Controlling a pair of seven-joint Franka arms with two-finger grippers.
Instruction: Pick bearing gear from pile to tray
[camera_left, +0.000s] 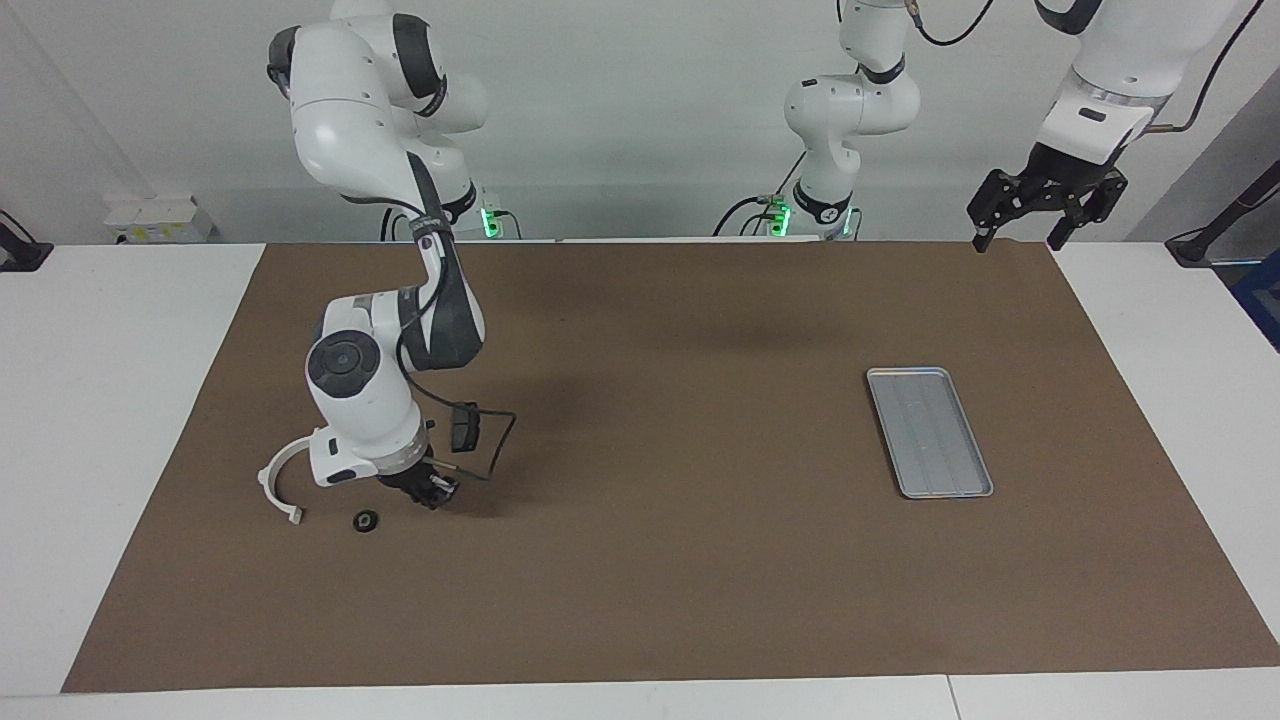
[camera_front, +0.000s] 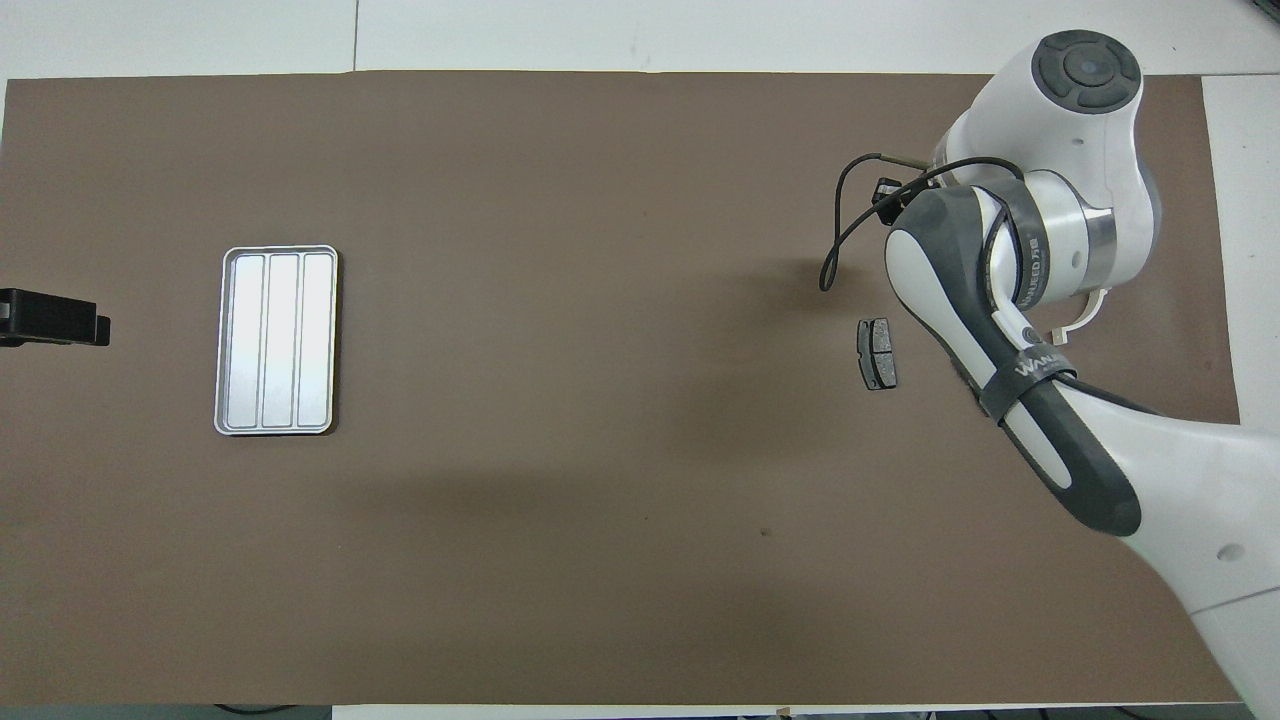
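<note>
Progress is slight: the tray (camera_left: 930, 430) lies bare on the brown mat (camera_left: 660, 600) toward the left arm's end of the table, with no part in it, so the delivery is not yet done.

My right gripper (camera_left: 432, 491) hangs low over the mat at the right arm's end, among the pile. Its fingertips are a little apart. Whether a piece is pinched between them I cannot tell, as the wrist hides most of the tips in the overhead view.

One black round piece (camera_left: 366, 520) lies on the mat just beside my gripper, apart from it. The white arc bracket (camera_left: 275, 480) sits next to that, partly under my wrist. A dark brake-pad plate (camera_left: 463, 428) lies a little nearer to the robots, close to my dangling cable.

My left gripper (camera_left: 1035, 213) waits with its fingers spread, raised over the mat's edge at its own end.

I judge the pick to be the step in hand. The long carry across the table to the tray, and the release there, are both left to do.
</note>
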